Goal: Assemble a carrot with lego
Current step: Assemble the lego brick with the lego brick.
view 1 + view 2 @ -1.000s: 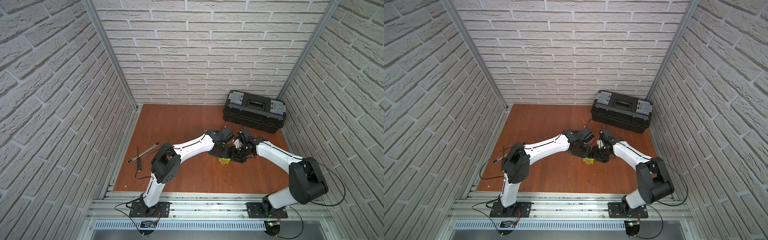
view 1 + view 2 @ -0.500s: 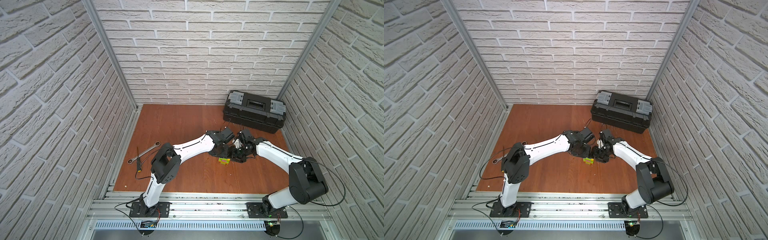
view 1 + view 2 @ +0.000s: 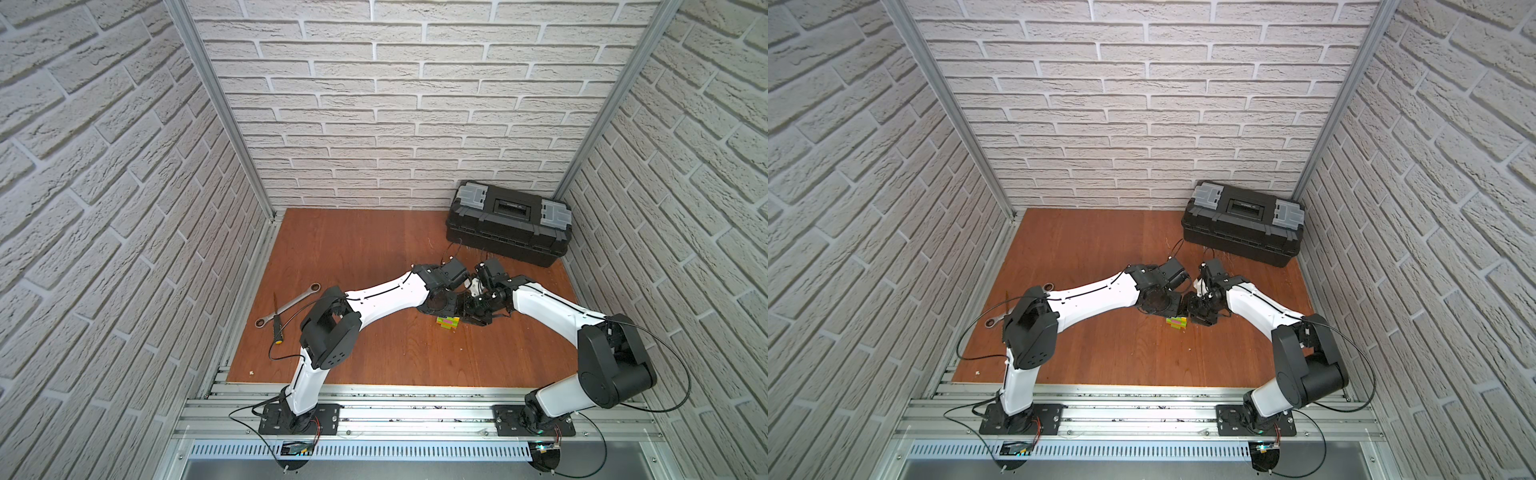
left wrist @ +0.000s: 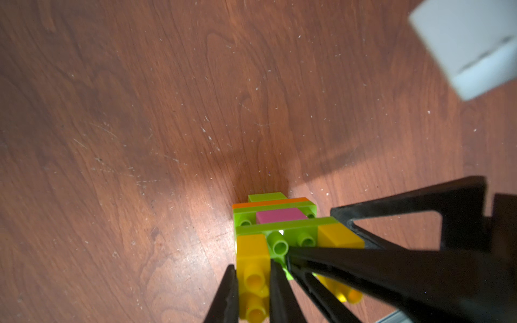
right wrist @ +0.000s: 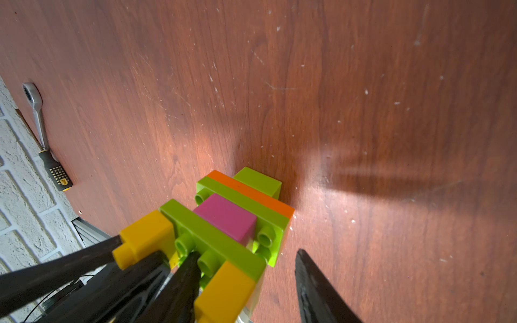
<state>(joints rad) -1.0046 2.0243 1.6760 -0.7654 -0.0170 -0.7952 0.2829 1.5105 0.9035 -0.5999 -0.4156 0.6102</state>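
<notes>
The carrot (image 3: 448, 323) (image 3: 1176, 322) is held on its side above the wooden floor: lime green bricks, a pink one (image 5: 226, 216), an orange layer (image 4: 268, 203) and two yellow end bricks. My left gripper (image 4: 251, 265) is shut on one yellow brick (image 4: 253, 251), a finger on each side. My right gripper (image 5: 246, 253) is open astride the other yellow brick (image 5: 226, 290). One of its fingers (image 5: 184, 279) sits between the two yellow bricks, and the other stands apart from the stack. In both top views the two grippers meet just behind the carrot.
A black toolbox (image 3: 507, 224) stands at the back right corner. A metal wrench (image 3: 291, 309) and a black-handled screwdriver (image 3: 276, 326) lie near the left wall. Brick walls close in three sides, with an aluminium rail along the front.
</notes>
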